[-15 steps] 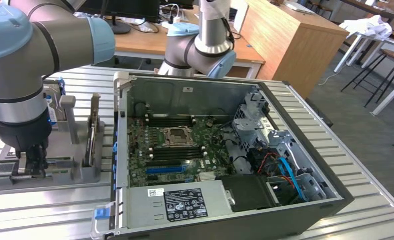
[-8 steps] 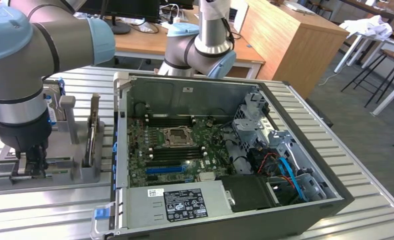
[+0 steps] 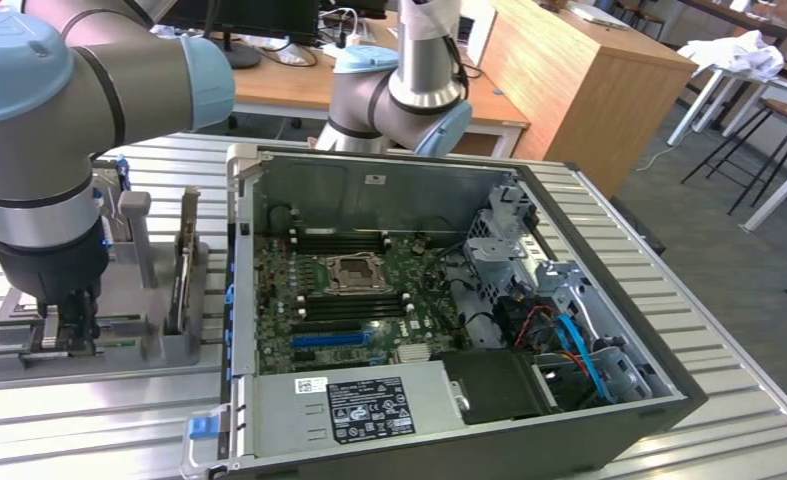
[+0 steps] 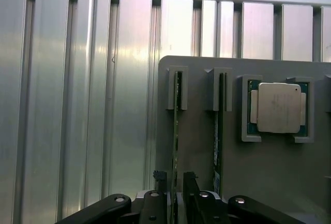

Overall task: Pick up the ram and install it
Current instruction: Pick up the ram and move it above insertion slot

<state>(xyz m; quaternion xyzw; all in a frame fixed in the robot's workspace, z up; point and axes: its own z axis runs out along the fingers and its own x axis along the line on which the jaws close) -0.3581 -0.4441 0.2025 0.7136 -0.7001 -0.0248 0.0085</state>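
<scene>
Gripper (image 3: 66, 335) sits at the exterior view's left, lowered by the arm (image 3: 46, 150) onto the grey holder (image 3: 146, 350) on the slatted metal table (image 3: 100, 425). From the wrist camera I see its fingers (image 4: 159, 180) spread, one on each side of the ram (image 4: 175, 131). There is a sliver of gap on both sides, so nothing is pinched. The ram stands on its long edge in a slot of the holder, a thin green strip seen edge-on. A second stick (image 4: 219, 131) stands in the neighbouring slot, parallel to it. Beyond that, the silver CPU chip (image 4: 279, 107) lies flat in its own recess. Moving on to the exterior view's right, the open computer case (image 3: 366, 180) lies on its side just beside the holder, its motherboard (image 3: 353, 300) facing up.
</scene>
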